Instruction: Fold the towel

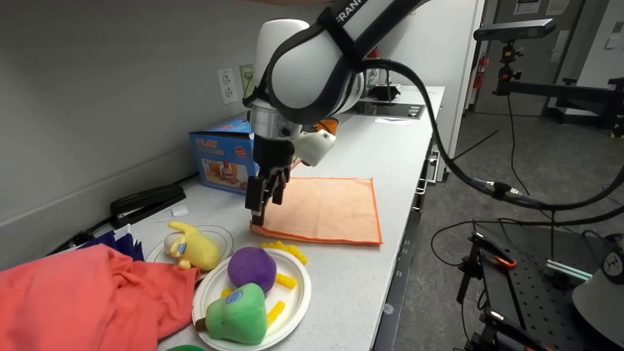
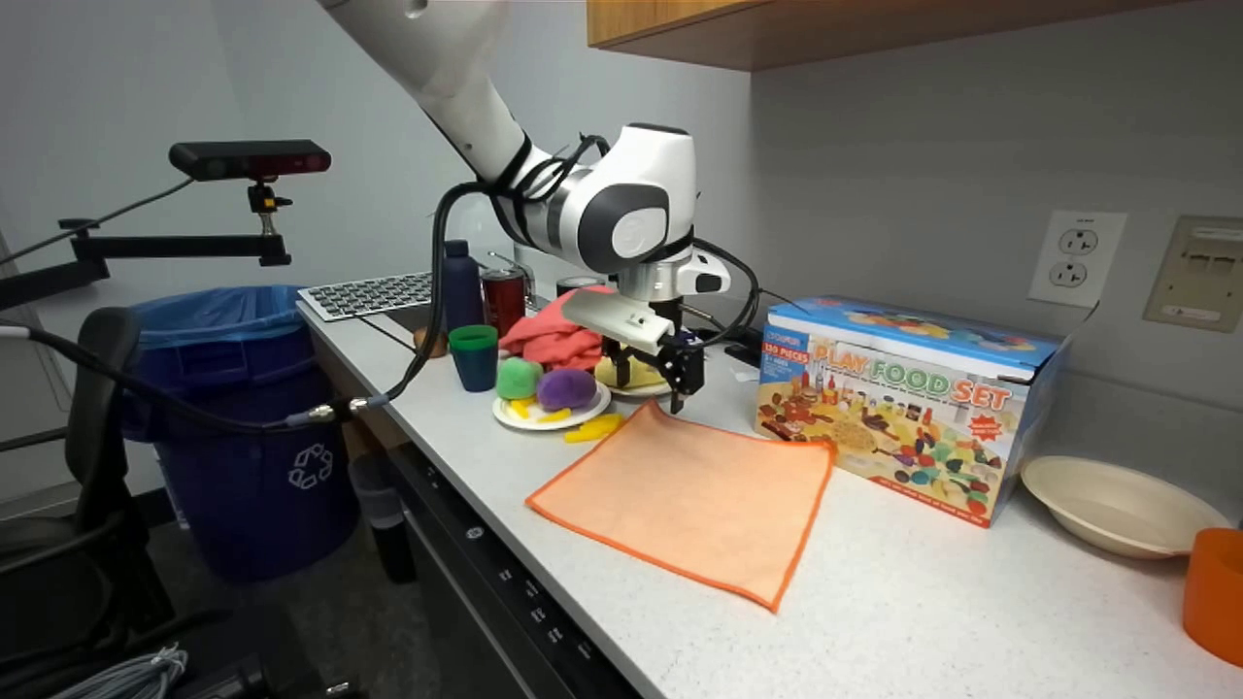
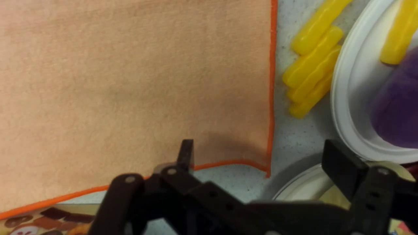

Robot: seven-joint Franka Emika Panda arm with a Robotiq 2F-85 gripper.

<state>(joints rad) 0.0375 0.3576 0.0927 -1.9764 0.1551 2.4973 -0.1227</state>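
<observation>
Towel point(image 2: 694, 500), peach, orange-hemmed: lay spread on counter point(image 2: 923, 602). Gripper point(image 3: 261, 160): hung at one corner, fingers point(image 3: 341, 168) parted. Plate point(image 1: 298, 304): stood nearby, bearing toys point(image 1: 251, 268).

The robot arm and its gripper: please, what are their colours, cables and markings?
The arm is mostly white, with rounded joints, dark trim and black straps. Letters beginning "FRAN" show in an exterior view. A thick black cable runs from it. Below a silver metal collar, the gripper is black, with blocky fingers.

Towel point(image 3: 137, 85) ptly beyond wrist-cam view
</observation>
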